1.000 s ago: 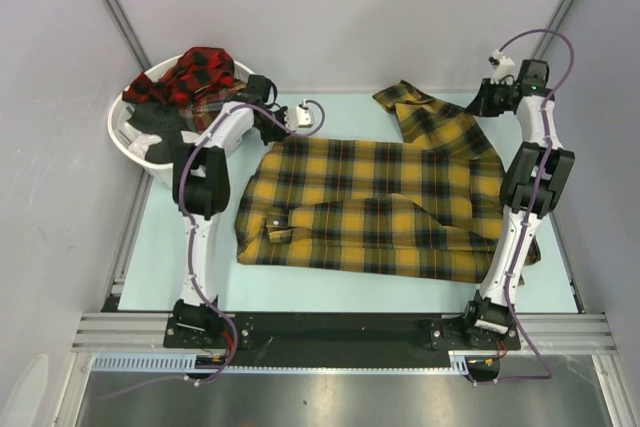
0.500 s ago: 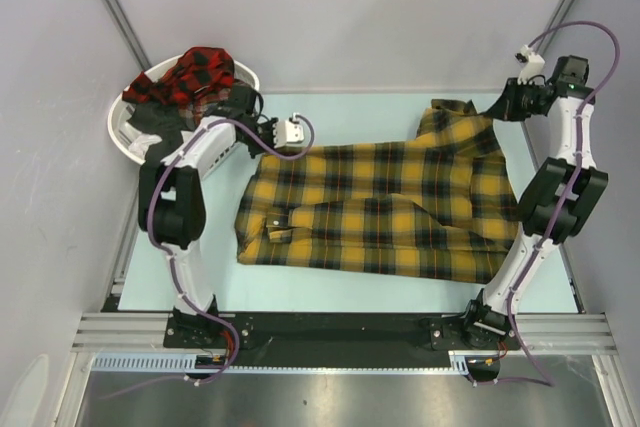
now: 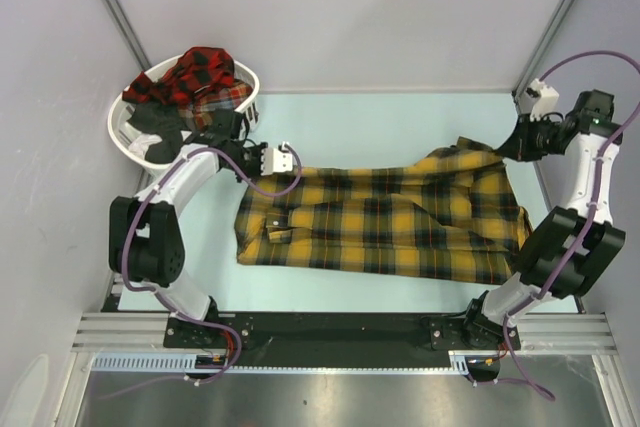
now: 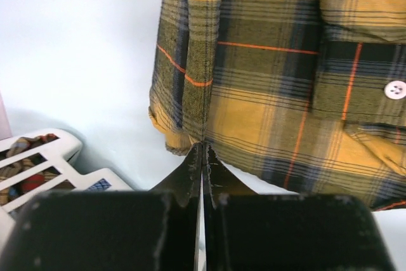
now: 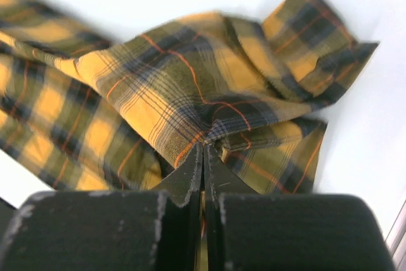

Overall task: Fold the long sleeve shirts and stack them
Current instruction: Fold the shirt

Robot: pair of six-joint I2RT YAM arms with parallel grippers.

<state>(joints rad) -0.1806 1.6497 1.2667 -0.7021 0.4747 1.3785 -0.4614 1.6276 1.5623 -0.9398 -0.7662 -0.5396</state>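
well, the yellow plaid shirt (image 3: pixel 380 222) lies spread across the middle of the pale table (image 3: pixel 380 117), a folded sleeve's buttoned cuff on top, its long side running from 9 to 3 o'clock. the left gripper (image 4: pixel 202 152) is pinched fully closed on a fold of cloth at the shirt's 10 o'clock corner, raised off the table. the right gripper (image 5: pixel 203 152) is clamped tight too, nipping a bunched edge at the shirt's 2 o'clock corner and holding it raised, so the cloth there hangs in folds. at the table's 10 o'clock corner sits a white basket (image 3: pixel 130 150) with red-and-black shirts (image 3: pixel 200 72) heaped in it. plain grey walls (image 3: pixel 350 7) close in the table on three sides.
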